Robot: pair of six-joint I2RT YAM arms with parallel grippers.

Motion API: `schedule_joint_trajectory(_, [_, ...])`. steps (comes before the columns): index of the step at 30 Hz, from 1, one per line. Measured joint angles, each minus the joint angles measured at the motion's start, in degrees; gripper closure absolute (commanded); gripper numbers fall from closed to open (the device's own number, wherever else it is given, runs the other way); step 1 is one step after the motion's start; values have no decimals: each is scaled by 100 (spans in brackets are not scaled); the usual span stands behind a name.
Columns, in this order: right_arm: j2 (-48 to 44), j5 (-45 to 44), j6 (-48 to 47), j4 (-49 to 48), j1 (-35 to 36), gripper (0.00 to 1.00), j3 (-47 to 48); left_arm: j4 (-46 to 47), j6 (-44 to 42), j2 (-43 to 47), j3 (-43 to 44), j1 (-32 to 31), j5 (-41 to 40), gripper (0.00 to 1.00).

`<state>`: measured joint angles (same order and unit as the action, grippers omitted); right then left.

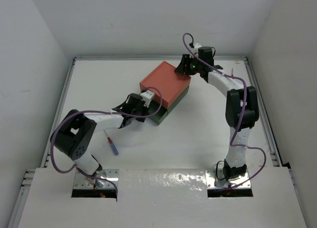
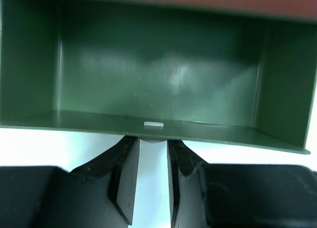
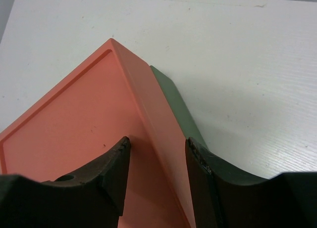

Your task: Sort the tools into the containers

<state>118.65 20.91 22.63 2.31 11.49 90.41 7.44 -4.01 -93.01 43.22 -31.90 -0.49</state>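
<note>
My left hand (image 2: 151,143) is clenched on the small white knob (image 2: 152,139) at the front of the green drawer (image 2: 158,69), with a fingertip pinched on either side of it. The drawer stands pulled out straight ahead of that hand, its open inside facing my wrist. My right hand (image 3: 157,146) is partly closed, its fingers (image 3: 116,163) straddling the upper edge of the salmon-red box (image 3: 74,124) near a corner. One finger is over the top and the other is down beside the wall, where the dark green box (image 3: 173,97) shows underneath. I cannot tell whether those fingers press the box. One blue-and-red screwdriver (image 1: 113,145) lies on the bench (image 1: 198,134) behind my left hand, near that arm's elbow and apart from both boxes.
</note>
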Motion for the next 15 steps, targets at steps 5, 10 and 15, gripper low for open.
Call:
schedule_joint_trajectory(5, [-105,-168,-76,37,0,53,-85,-656,271,623,-190,0,-35,100])
schedule_joint_trajectory(10, [-170,-262,-164,96,-4,51,-122,-872,520,1040,-339,0,-15,91])
schedule_joint_trajectory(15, [-173,-306,-205,131,-11,42,-125,-1167,713,1021,-407,0,-17,27])
